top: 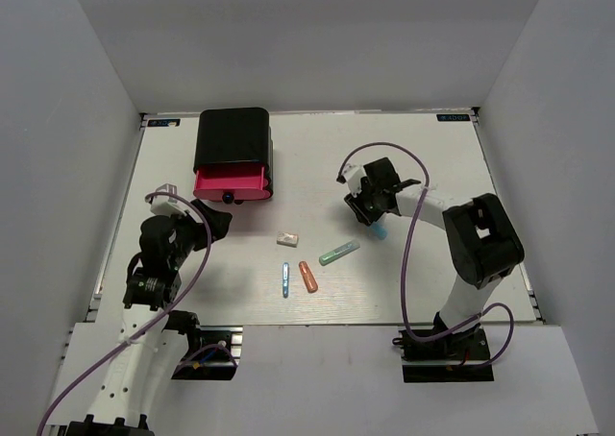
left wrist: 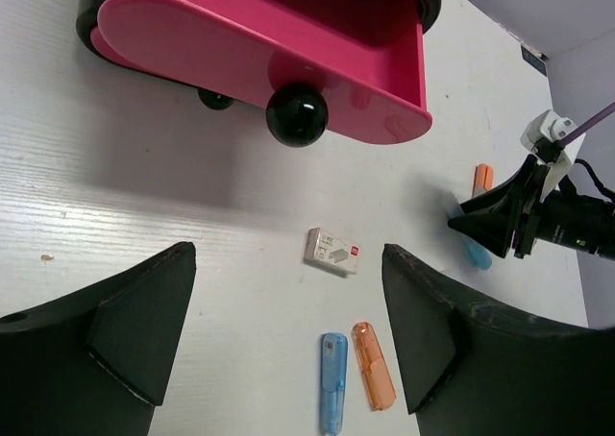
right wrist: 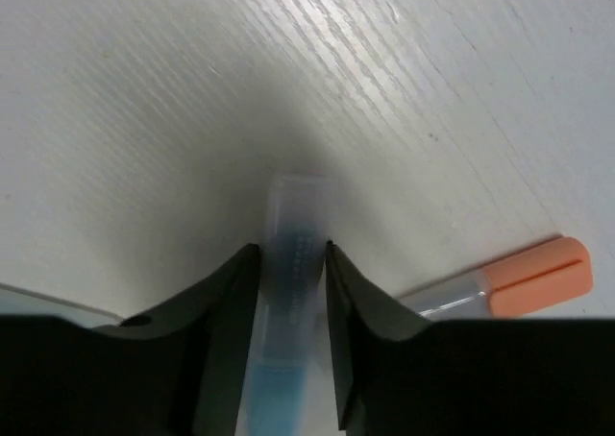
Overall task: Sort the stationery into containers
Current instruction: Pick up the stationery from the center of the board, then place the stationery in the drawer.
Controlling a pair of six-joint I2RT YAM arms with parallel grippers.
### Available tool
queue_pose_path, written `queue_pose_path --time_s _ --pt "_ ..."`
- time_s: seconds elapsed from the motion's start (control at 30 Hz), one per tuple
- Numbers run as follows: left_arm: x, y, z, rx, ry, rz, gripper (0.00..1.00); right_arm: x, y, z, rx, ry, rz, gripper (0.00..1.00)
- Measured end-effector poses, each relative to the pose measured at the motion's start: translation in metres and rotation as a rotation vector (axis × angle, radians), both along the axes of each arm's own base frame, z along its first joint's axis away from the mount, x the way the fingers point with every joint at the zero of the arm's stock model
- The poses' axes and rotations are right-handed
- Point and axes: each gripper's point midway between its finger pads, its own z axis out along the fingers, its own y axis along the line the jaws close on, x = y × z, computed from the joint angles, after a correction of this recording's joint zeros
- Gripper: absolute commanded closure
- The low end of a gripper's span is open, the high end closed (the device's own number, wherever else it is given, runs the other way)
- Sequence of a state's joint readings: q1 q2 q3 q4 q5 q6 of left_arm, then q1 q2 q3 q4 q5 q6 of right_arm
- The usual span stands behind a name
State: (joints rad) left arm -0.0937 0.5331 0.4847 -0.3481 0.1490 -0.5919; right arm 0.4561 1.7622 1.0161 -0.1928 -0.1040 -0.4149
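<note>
Blue-tipped clear plastic marker (right wrist: 293, 292) lay at the right of the white table (top: 432, 157), its barrel clamped between the two black fingers of the right hand (right wrist: 291, 249); whether it rested on the table could not be told. Its long axis ran along the hand, blue end toward the wrist. An orange-tipped clear marker (right wrist: 519, 282) lay just beside it. The open pink drawer (top: 231, 180) stood to the far left, nearer the left hand (left wrist: 288, 263), whose fingers were apart and held nothing.

Blue-tipped marker (right wrist: 293, 263) blurred, lower end cut off, orange-tipped marker (right wrist: 528, 278) half hidden
</note>
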Motion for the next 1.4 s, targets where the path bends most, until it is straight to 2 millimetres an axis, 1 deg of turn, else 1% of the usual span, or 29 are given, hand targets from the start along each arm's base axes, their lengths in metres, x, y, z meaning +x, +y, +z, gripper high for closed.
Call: queue_pose_path --time_s 0.03,0.07,0.13,0.27,0.33,0.4,0.43,0.5,0.57,0.67,0.77,0.8,0.87,0.93,1.07,1.23,1.27,1.4 --pt "0.0 0.0 -0.001 -0.002 0.004 0.0 0.12 -0.002 0.001 0.0 -0.004 0.001 0.01 0.71" --pt "0.0 0.0 -0.001 -0.007 0.008 0.002 0.12 -0.003 0.002 0.0 -0.007 0.002 0.021 0.8" --pt "-0.001 -0.001 -0.001 -0.018 0.01 0.003 0.12 -0.01 0.005 0.0 0.0 0.019 0.055 0.9" --pt "-0.002 -0.004 -0.005 -0.038 0.024 -0.002 0.12 -0.03 0.013 0.007 0.04 0.077 0.176 0.93" --pt "-0.003 -0.004 -0.01 -0.045 0.037 -0.002 0.12 -0.034 0.025 0.024 0.085 0.078 0.257 0.93" --pt "-0.005 -0.005 -0.013 -0.052 0.045 0.0 0.12 -0.031 0.043 0.053 0.149 0.038 0.351 0.93" --pt "-0.005 -0.005 -0.014 -0.055 0.047 0.001 0.12 -0.025 0.055 0.073 0.186 -0.008 0.403 0.93" --pt "-0.006 -0.005 -0.014 -0.059 0.048 0.002 0.12 -0.013 0.082 0.122 0.271 -0.115 0.508 0.93" --pt "-0.007 -0.005 -0.013 -0.063 0.044 0.002 0.12 -0.005 0.108 0.17 0.349 -0.23 0.603 0.94" --pt "-0.008 -0.006 -0.014 -0.07 0.041 0.003 0.12 -0.005 0.143 0.232 0.466 -0.378 0.728 0.94" --pt "-0.01 -0.005 -0.019 -0.07 0.052 0.004 0.12 -0.013 0.175 0.278 0.575 -0.494 0.831 0.94" --pt "-0.011 -0.006 -0.02 -0.073 0.057 0.004 0.12 -0.014 0.186 0.291 0.61 -0.532 0.86 0.94" --pt "-0.011 -0.006 -0.022 -0.076 0.063 0.006 0.12 -0.018 0.209 0.308 0.674 -0.595 0.909 0.94" --pt "-0.011 -0.006 -0.022 -0.078 0.064 0.007 0.12 -0.021 0.232 0.317 0.734 -0.635 0.942 0.94" --pt "-0.011 -0.006 -0.023 -0.08 0.066 0.008 0.12 -0.022 0.274 0.323 0.84 -0.676 0.977 0.97" --pt "-0.012 -0.006 -0.027 -0.084 0.075 0.011 0.12 -0.022 0.316 0.315 0.946 -0.662 0.973 0.97" --pt "-0.012 -0.006 -0.028 -0.084 0.079 0.012 0.12 -0.02 0.323 0.312 0.959 -0.654 0.964 0.96" --pt "-0.013 -0.005 -0.031 -0.082 0.088 0.017 0.12 -0.019 0.337 0.296 0.979 -0.607 0.931 0.94"
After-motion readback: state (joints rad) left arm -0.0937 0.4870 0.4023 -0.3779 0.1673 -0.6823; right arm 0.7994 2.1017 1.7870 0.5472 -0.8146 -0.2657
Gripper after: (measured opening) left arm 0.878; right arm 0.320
